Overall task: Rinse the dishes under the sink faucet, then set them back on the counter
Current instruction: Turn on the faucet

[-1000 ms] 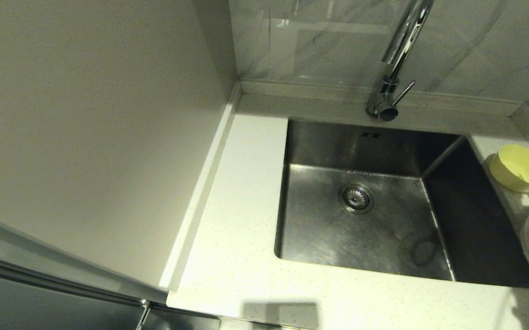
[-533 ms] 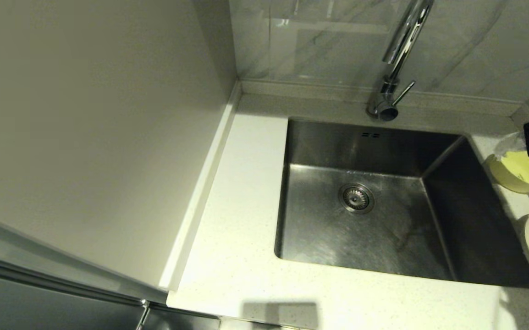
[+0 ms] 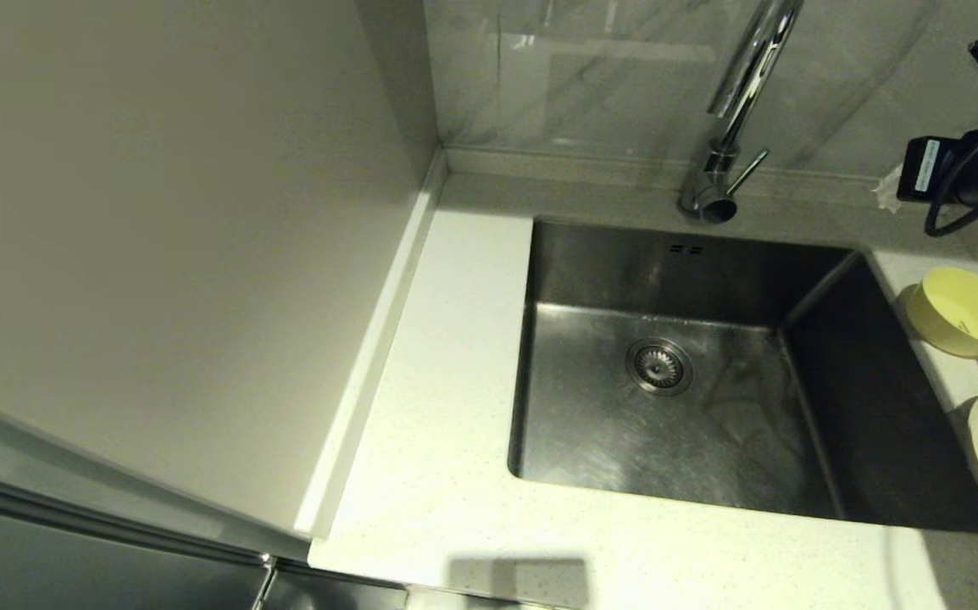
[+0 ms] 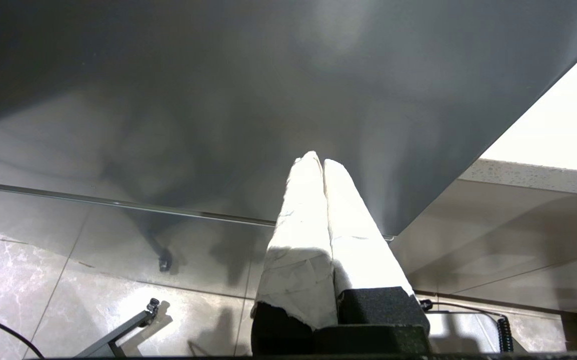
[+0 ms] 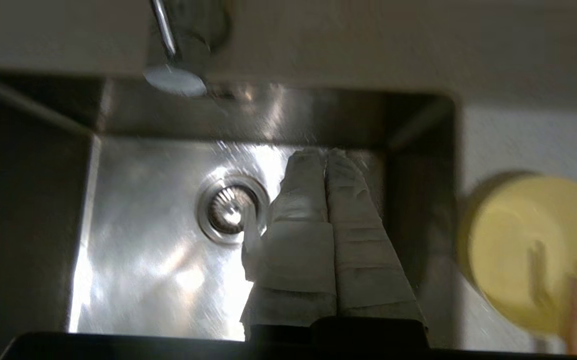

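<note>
Right end effector [image 5: 324,160] closed, empty, above sink [image 5: 158,250], bowl [image 5: 533,250] beside.

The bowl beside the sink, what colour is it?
Pale yellow, plain, with no pattern. The bowl shows best in the head view.

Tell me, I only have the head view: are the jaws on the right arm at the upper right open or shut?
Observer: The right gripper has its jaws shut, with nothing between them.
Operator: Where is it pointing?
Observer: Its wrist view looks down into the sink, toward the drain strainer.
Operator: And the left arm? I can't see it.
Observer: The left gripper hangs parked above the level of the counter, jaws shut and empty.
</note>
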